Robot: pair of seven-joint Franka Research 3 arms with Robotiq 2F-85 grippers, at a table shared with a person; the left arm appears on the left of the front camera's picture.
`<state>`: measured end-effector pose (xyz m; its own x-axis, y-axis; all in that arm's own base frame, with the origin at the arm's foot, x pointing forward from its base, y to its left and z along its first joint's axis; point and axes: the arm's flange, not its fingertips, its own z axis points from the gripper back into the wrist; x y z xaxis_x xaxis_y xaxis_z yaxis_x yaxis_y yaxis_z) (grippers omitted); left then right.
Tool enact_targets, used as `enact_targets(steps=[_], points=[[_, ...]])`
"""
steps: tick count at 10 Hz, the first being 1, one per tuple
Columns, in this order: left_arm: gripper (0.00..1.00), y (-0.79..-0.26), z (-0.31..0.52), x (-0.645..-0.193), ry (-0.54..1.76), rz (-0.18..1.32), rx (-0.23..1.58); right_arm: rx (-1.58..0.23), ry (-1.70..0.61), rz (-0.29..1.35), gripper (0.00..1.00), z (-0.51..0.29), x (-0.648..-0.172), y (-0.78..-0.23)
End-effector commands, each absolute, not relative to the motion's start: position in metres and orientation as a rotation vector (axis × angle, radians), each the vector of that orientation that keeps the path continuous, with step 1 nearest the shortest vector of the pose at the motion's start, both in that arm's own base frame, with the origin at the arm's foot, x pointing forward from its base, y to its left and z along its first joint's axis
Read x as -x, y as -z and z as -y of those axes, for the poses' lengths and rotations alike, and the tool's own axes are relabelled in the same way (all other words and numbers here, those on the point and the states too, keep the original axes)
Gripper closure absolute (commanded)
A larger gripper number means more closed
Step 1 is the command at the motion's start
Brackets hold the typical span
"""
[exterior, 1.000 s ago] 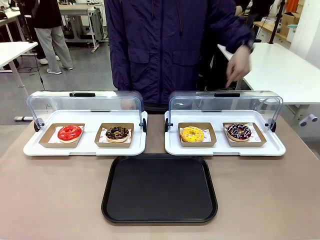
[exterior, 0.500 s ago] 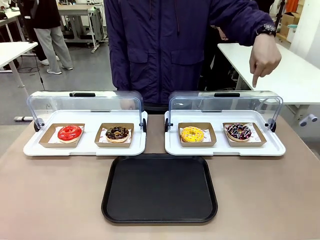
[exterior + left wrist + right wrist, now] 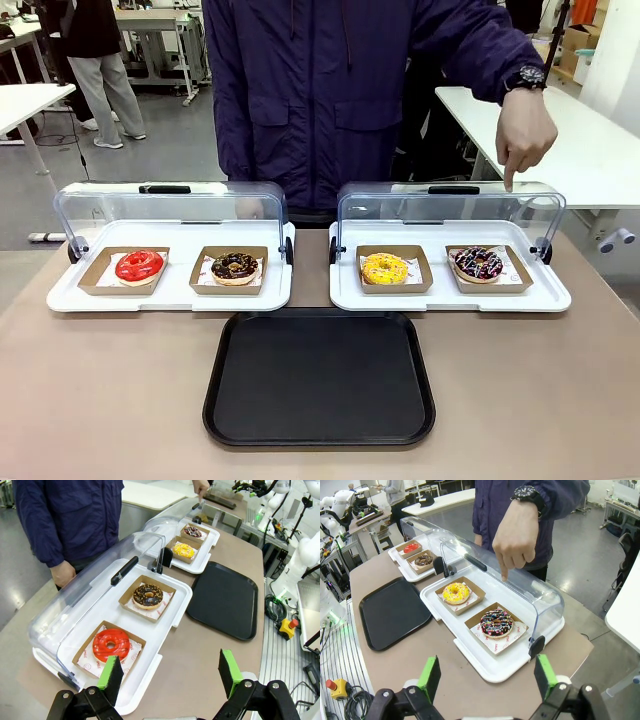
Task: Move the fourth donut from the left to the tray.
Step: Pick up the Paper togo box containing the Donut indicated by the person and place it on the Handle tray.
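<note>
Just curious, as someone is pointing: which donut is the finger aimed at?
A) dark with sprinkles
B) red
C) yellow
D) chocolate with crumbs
A: the person's hand points down at the clear lid, just above the dark sprinkled donut.

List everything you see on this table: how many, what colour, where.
dark chocolate ring donut with white drizzle and coloured sprinkles: one, dark, right display tray, right spot
yellow glazed ring donut: one, yellow, right display tray, left spot
chocolate ring donut with tan crumbs: one, brown, left display tray, right spot
red glazed ring donut: one, red, left display tray, left spot
white display trays with clear domed lids: two, white, side by side, far side, lids raised
flat black plastic tray: one, black, near middle
person's hand: one, index finger pointing down at right lid
left gripper, right gripper: two, black with green pads, both open
</note>
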<state>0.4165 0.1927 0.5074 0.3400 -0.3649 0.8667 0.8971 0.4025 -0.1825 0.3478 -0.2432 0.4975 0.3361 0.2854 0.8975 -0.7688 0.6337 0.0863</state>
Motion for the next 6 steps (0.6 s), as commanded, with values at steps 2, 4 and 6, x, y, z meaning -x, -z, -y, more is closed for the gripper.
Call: enact_targets(steps=[2, 4, 6], points=[[0.0, -0.51, -0.1931, -0.4161, 0.935, 0.846, 0.759, -0.56, -0.751, 1.045, 0.0, 0.2447, -0.3514, -0.4981], [0.0, -0.51, -0.1931, -0.4161, 0.935, 0.846, 0.759, -0.56, -0.751, 1.045, 0.0, 0.2447, -0.3514, -0.4981], [0.0, -0.51, -0.1931, -0.4161, 0.935, 0.846, 0.759, -0.56, -0.751, 1.045, 0.0, 0.2447, -0.3514, -0.4981]])
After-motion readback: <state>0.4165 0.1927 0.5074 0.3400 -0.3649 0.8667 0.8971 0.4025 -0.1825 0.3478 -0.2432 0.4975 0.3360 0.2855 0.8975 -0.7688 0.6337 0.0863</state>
